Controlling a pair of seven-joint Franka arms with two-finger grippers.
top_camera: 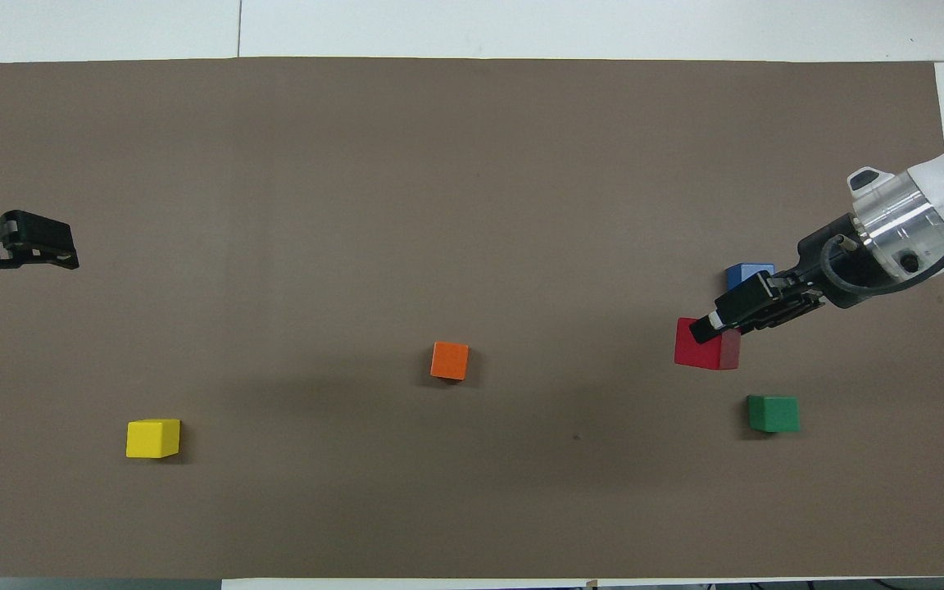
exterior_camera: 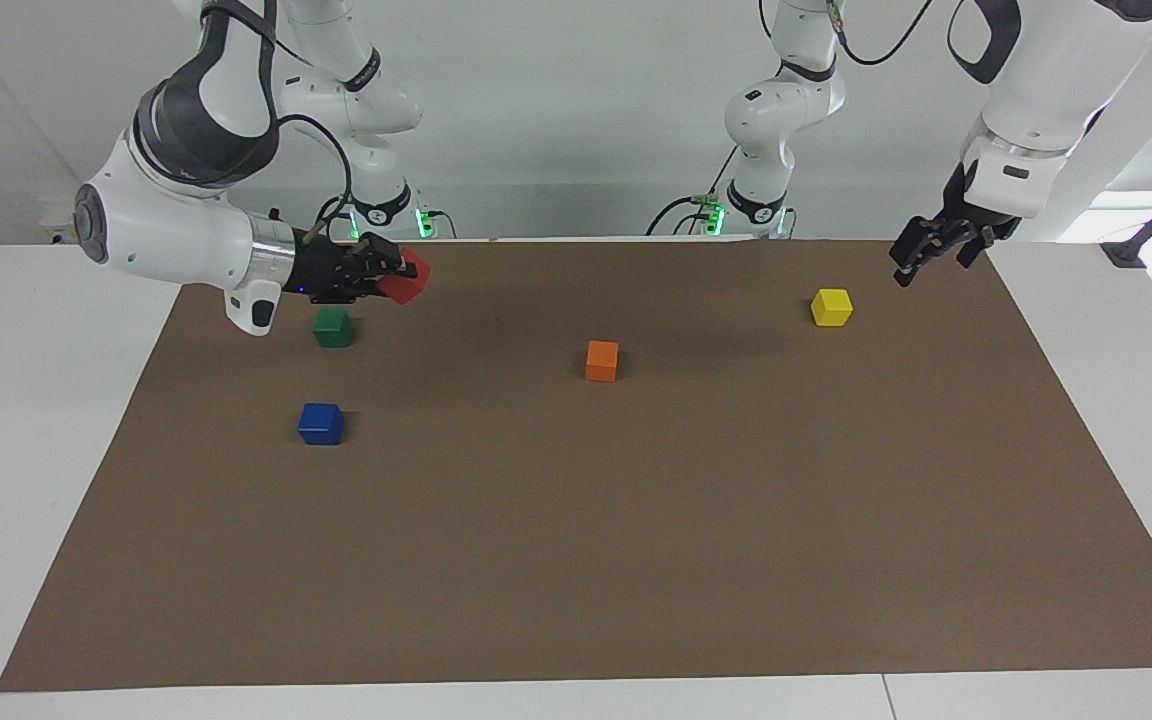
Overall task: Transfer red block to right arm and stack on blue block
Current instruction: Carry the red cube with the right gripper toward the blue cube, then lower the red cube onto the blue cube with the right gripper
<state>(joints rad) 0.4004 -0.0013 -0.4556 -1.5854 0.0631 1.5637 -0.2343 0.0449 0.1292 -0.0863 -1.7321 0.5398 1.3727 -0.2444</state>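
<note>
My right gripper [exterior_camera: 398, 277] is shut on the red block [exterior_camera: 412, 280] and holds it in the air over the brown mat, close to the green block. In the overhead view the right gripper [top_camera: 714, 328] and the red block [top_camera: 703, 347] sit between the blue and green blocks. The blue block [exterior_camera: 321, 423] rests on the mat at the right arm's end of the table. In the overhead view the blue block [top_camera: 746, 274] is partly covered by the right gripper. My left gripper [exterior_camera: 931, 265] is open and empty, raised over the mat's edge at the left arm's end; it also shows in the overhead view [top_camera: 74, 248].
A green block [exterior_camera: 333, 327] [top_camera: 773, 413] lies nearer to the robots than the blue one. An orange block [exterior_camera: 602, 361] [top_camera: 449, 360] sits mid-mat. A yellow block [exterior_camera: 831, 307] [top_camera: 152, 438] lies toward the left arm's end. The brown mat [exterior_camera: 636, 560] covers the table.
</note>
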